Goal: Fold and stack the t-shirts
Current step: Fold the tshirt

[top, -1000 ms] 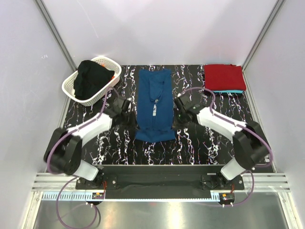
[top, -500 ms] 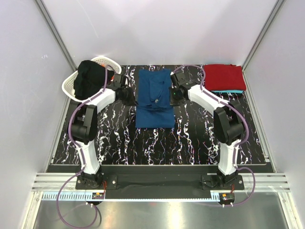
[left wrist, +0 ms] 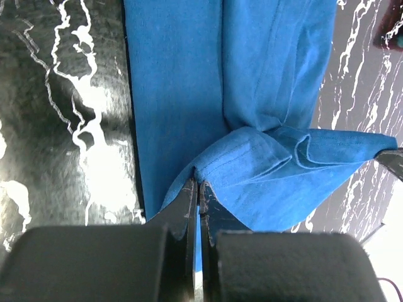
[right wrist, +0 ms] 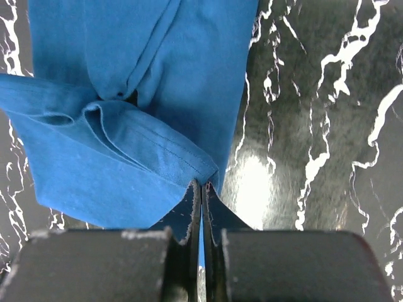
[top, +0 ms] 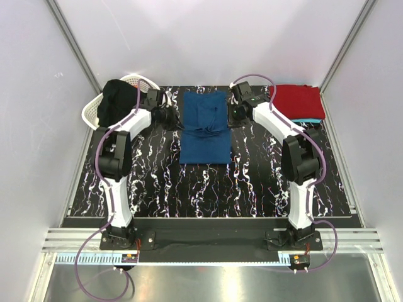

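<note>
- At the far middle of the worktop (top: 264, 182): blue t-shirt (top: 204, 148), lengthwise near-to-far, near part doubled over the body, with a bunched hem across its middle.
- Left gripper (top: 171, 118) at the shirt's left edge, fingers pressed together, pinching a hem corner.
- Right gripper (top: 234, 117) does the same at the right edge.
- Both arms are stretched far out, wrists turned inward.
- Far right corner: folded red t-shirt (top: 296, 100) on a turquoise t-shirt (top: 305, 119), only a strip of it showing.
- Far left corner: white basket (top: 93, 114) holding black cloth (top: 119, 104).
- Blue shirt lies well apart from both; marbled surface shows all round.
</note>
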